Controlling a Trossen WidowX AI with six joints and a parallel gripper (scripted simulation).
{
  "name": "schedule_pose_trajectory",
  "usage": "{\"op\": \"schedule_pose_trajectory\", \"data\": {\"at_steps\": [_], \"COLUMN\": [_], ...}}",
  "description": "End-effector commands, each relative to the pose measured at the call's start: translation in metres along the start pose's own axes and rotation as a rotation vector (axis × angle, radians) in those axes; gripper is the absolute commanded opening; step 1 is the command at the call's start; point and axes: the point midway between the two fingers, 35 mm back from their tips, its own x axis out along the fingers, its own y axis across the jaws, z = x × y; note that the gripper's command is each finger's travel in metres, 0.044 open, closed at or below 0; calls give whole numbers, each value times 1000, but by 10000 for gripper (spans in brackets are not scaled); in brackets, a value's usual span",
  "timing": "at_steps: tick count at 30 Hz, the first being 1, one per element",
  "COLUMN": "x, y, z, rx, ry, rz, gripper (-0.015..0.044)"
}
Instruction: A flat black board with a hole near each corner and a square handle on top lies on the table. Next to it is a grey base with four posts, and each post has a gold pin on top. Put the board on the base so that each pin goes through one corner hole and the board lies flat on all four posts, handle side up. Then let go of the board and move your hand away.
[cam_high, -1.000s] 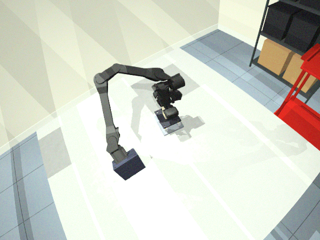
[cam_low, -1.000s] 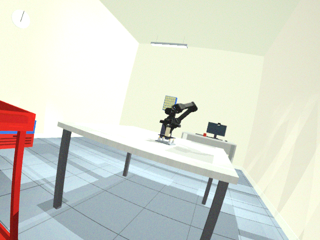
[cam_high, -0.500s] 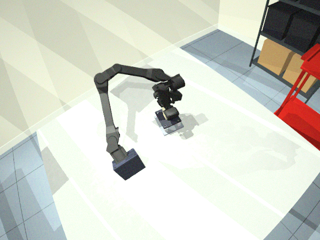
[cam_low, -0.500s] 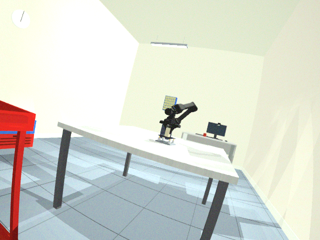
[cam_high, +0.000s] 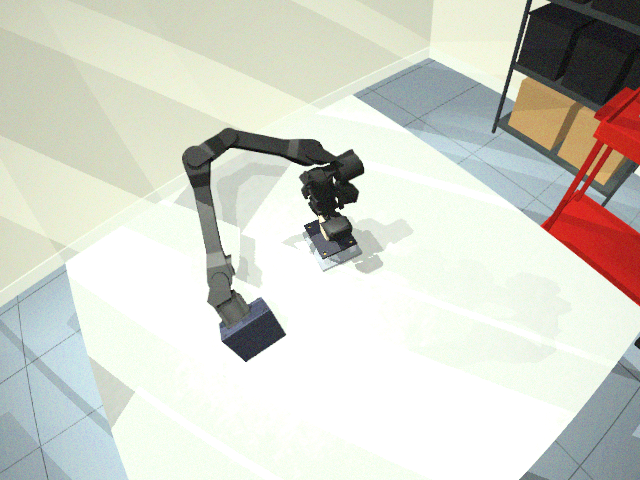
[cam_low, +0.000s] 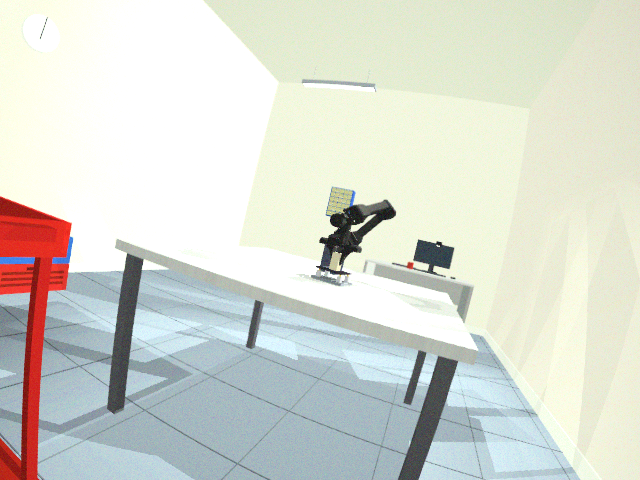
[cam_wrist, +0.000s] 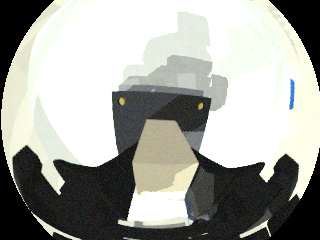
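Top: board on its base, under the claw
The claw (cam_high: 330, 227) (cam_low: 330, 260) (cam_wrist: 167, 175) grips the black board (cam_high: 341, 250) (cam_low: 347, 273) (cam_wrist: 135, 112), presumably by its handle; gold shows in two corners.

Exterior: posts beneath the claw
The board looks level above the grey base (cam_low: 321, 279) (cam_high: 326, 267). If a hidden pin is off its hole, releasing could leave it tilted.

Wrist: two holes beyond the claw
Gold fills both. Fingers dragging on the handle while backing off could lift the board. No containers here.
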Motion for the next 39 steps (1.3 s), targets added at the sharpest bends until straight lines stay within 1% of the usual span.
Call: {"op": "schedule_pose_trajectory", "data": {"at_steps": [1,14,20,25,29,39], "x": [-1,-4,-36,-42,-79,-81], "y": [0,-1,-1,-1,-2,-2], "z": [0,1,0,0,-3,-3], "rx": [0,1,2,2,9,10], "ry": [-1,-1,-1,-1,2,3], "rz": [0,0,-1,-1,5,6], "gripper": [105,440,440,440,440,440]}}
